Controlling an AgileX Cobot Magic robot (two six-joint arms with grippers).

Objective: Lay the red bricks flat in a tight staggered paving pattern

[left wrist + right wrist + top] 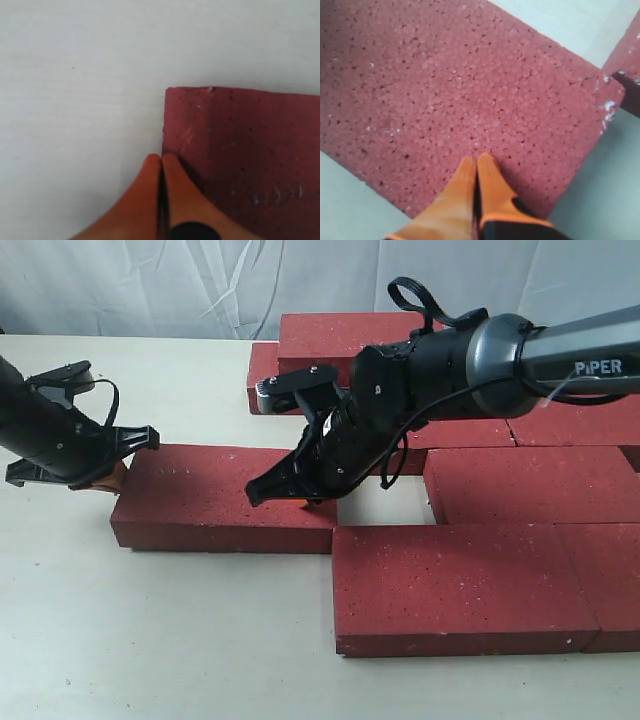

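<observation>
Clearly both pairs of jaws are squeezed fully together, with nothing caught between them. The left gripper (161, 164) shows its two orange fingers (142, 195) pressed flat against each other. Their tips sit right at the short end edge of a loose brick (225, 498), close to one of its corners. The brick's dark-red top spreads away ahead of the tips on one side, and the bare pale table (75, 100) lies on the other. Whether the tips actually press on that edge cannot be told.

The right gripper (303, 500) slants down over the opposite end of the same brick. In the right wrist view its closed orange tips rest on or just above the rough, speckled top face, which fills most of the space ahead of them. The brick's end edge runs just to one side of the tips, with a strip of table past it.

Beyond that strip, on the far side of the right jaws, the other red bricks (445, 585) lie flat and close together in offset rows. A small rectangle of bare table is open just beside the right tips, between the loose brick's end and the middle-row brick (530, 485). The loose brick's corner nearest these jaws lies close against the front row.
</observation>
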